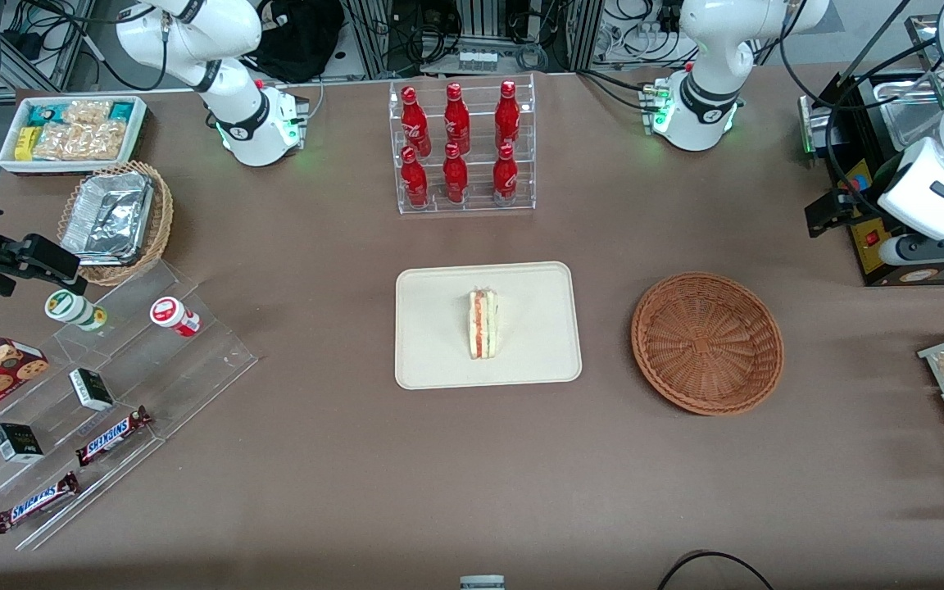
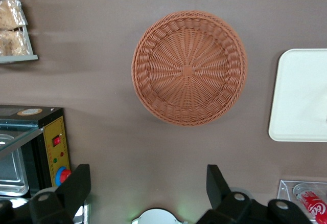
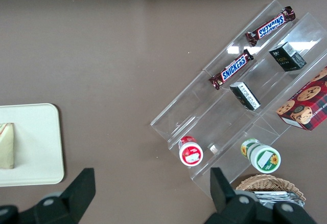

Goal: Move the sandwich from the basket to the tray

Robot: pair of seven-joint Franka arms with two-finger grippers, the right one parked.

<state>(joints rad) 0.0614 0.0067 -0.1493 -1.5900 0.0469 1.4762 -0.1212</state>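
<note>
We see the sandwich (image 1: pixel 483 324) lying on the tray (image 1: pixel 431 360), and the basket (image 1: pixel 707 342) beside it holds nothing, so we judge the placing done. Our gripper (image 2: pixel 148 183) hangs high above the bench near the basket, fingers (image 2: pixel 76 183) wide apart and holding nothing.

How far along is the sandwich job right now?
It looks done: the sandwich stands on the tray, and the basket is empty. The gripper holds nothing, jaws open, raised near the oven at the working arm's end of the table. Nothing seems left beyond parking the arm.
</note>
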